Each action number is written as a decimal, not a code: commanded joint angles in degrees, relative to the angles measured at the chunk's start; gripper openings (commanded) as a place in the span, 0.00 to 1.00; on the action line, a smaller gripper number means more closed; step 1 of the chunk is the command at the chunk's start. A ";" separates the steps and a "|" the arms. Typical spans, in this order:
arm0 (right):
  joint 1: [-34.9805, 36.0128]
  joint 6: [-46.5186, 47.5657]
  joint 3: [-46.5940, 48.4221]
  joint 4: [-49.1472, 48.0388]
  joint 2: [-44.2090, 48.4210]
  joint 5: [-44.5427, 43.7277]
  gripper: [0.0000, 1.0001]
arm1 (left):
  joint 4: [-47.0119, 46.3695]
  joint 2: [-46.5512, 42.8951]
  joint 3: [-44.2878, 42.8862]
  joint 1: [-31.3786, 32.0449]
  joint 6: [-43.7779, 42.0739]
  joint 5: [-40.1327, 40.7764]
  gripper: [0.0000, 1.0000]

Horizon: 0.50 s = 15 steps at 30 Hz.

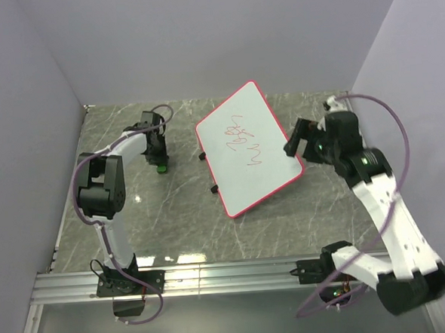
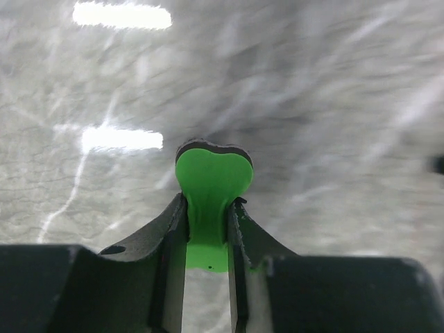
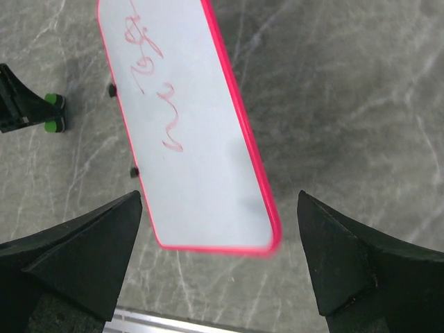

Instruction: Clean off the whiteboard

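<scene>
Grey marble worktop (image 1: 173, 222). Whiteboard (image 1: 250, 148) lies flat mid-worktop, skewed. Right pincer (image 3: 218, 243) is at the board's right edge, and both its wrist view and the top view show the fingers spread wide. Left pincer (image 1: 159, 163) is well left of the board. Top view shows only a green speck there, while the left wrist view shows it pinching a green eraser (image 2: 211, 177). Red scribbles (image 1: 245, 144) on the board, black clips (image 1: 204, 156) on its left edge.

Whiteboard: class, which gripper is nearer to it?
Right. The right gripper is open beside the whiteboard; the left gripper, shut on the green eraser, is farther off, opposite.
</scene>
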<state>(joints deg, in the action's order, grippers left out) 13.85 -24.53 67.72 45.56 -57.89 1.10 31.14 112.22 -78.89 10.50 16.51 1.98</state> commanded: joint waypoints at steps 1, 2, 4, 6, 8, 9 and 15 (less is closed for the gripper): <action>-1.01 2.30 6.88 -5.83 -8.62 3.29 1.00 | 1.03 -1.92 -8.00 2.85 1.68 -3.56 0.00; -2.06 2.47 8.11 -6.18 -12.39 3.90 1.00 | 1.73 -1.40 -9.68 3.64 1.85 -3.65 0.00; -3.38 2.56 11.19 -7.24 -15.84 6.62 1.00 | 3.66 -0.78 -14.24 5.93 2.56 -4.26 0.00; -4.79 3.00 13.56 -8.55 -20.23 9.16 1.00 | 4.46 -0.52 -17.24 7.94 3.69 -5.22 0.00; -5.58 3.70 15.06 -9.00 -24.36 10.14 1.00 | 4.29 -0.95 -18.40 8.92 4.66 -6.28 0.00; -5.67 3.88 16.90 -9.09 -25.68 10.49 0.99 | 3.94 -1.30 -18.58 9.79 6.06 -8.55 0.00; -6.02 3.53 21.83 -10.58 -35.18 16.11 0.93 | 0.69 -3.41 -18.49 15.85 8.88 -13.49 0.00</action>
<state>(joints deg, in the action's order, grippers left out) 7.97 -21.91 85.54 37.87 -90.94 12.21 33.41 112.05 -96.40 23.55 22.98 -7.53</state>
